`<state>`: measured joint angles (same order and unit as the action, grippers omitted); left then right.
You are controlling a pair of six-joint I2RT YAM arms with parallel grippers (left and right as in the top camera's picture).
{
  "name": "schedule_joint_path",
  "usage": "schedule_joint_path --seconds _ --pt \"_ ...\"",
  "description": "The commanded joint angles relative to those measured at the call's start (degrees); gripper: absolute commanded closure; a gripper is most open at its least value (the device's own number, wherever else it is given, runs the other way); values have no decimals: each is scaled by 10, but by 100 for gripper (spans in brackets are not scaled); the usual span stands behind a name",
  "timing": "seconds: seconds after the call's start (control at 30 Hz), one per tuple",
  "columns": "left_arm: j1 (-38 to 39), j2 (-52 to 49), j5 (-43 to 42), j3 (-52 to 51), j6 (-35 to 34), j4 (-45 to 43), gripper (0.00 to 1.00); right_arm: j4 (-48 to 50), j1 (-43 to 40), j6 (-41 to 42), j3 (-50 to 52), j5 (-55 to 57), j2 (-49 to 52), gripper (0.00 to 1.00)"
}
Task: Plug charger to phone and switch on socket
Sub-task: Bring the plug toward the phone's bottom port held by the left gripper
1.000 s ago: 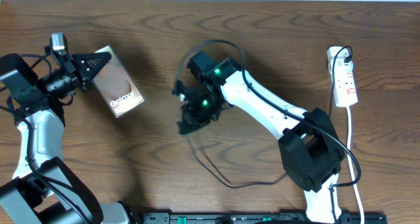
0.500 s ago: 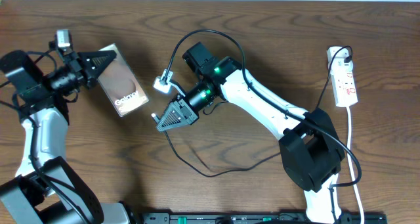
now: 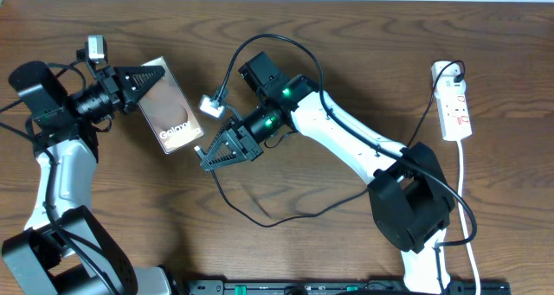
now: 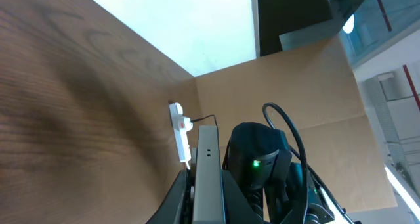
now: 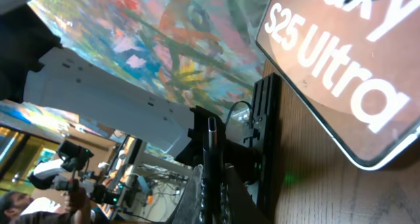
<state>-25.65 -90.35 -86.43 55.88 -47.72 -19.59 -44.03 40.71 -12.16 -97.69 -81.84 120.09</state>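
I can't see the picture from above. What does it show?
The left gripper holds the phone by one end, while the right gripper pinches the charger tip close to the phone's other end. The white socket lies far right on the wooden table.

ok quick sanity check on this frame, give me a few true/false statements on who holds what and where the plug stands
1. The left hand grips the phone. True.
2. The right hand is open and empty. False: it is shut on the charger near its tip.
3. The charger is plugged into the phone. False: in the right wrist view the tip stands apart from the phone's edge.
4. The socket lies at the right side of the table, away from both hands. True.
5. The phone shows "Galaxy" lettering. True.
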Motion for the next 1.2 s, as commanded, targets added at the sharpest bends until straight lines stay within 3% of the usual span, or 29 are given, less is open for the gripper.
schedule_joint_path --seconds 0.0,0.4,1.17 --pt "1 0 -7 -2 5 -8 93 1 3 -42 -8 -26 2 99" --pt "1 0 -5 -2 -43 -69 93 4 2 -141 0 -57 3 99" --pt "1 0 -5 -2 -42 -69 93 76 2 -132 3 -76 45 99"
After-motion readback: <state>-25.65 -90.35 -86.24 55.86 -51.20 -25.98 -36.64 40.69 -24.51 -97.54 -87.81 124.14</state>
